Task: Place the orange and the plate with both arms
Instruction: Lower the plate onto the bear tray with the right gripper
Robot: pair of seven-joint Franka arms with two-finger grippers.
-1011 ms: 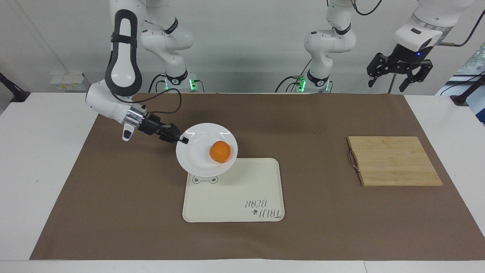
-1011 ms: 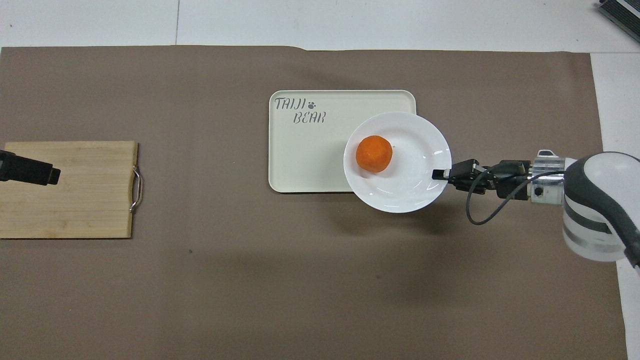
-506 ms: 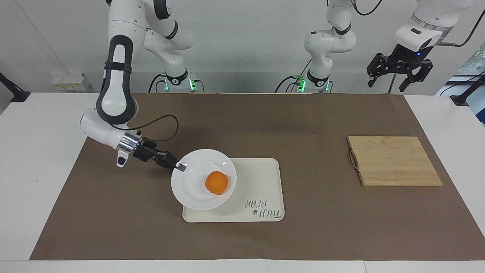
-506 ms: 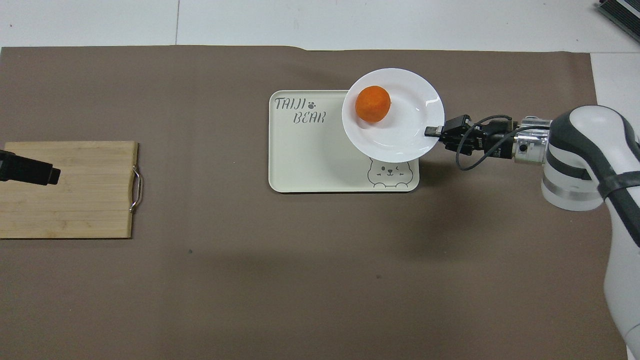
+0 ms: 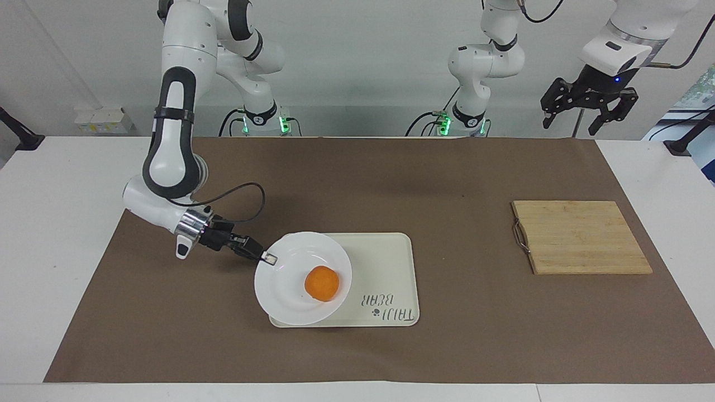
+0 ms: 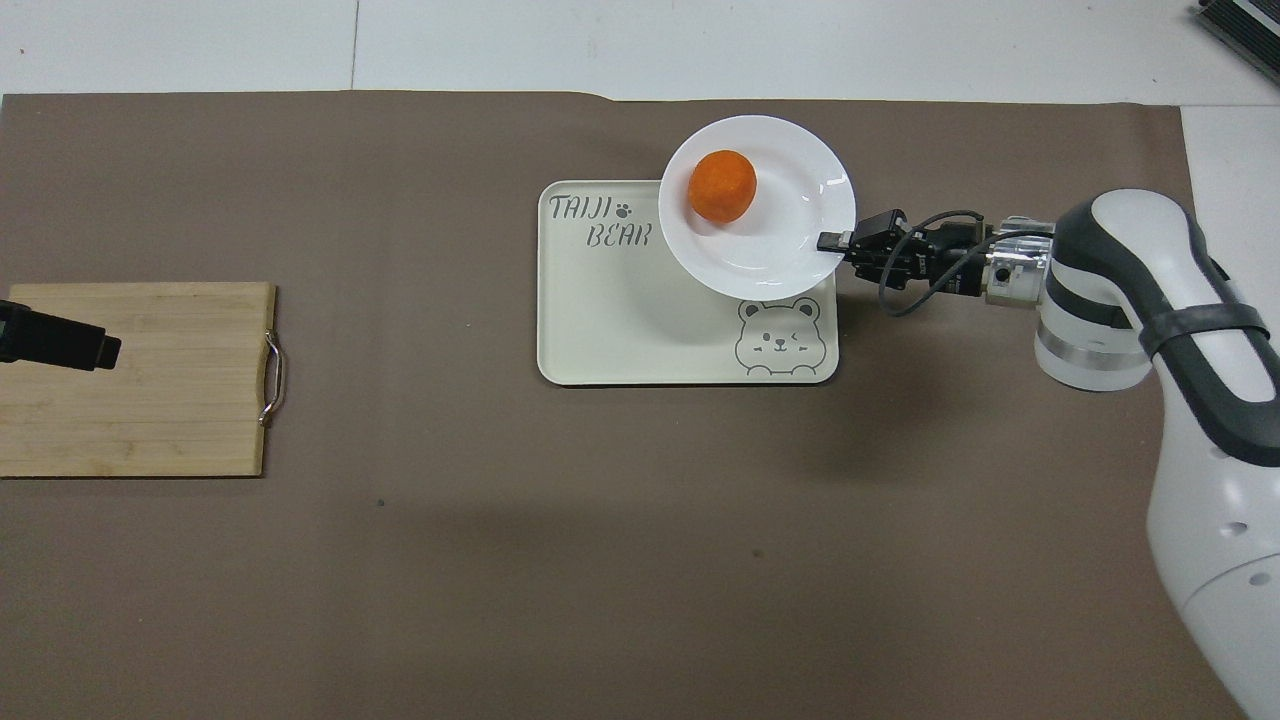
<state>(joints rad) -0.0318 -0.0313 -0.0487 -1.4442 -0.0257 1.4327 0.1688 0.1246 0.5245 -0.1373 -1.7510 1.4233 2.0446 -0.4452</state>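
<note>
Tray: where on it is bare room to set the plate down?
The tray is bare between its lettering and its bear drawing. Its corner farthest from the robots, toward the right arm's end, is crowded: the plate with the orange, held by the right hand.

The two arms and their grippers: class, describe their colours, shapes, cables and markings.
Both arms are glossy white and rounded. The right arm has black bands, a silver wrist ring and a looping black cable to its slim black right gripper. The left gripper is black, with splayed links.
</note>
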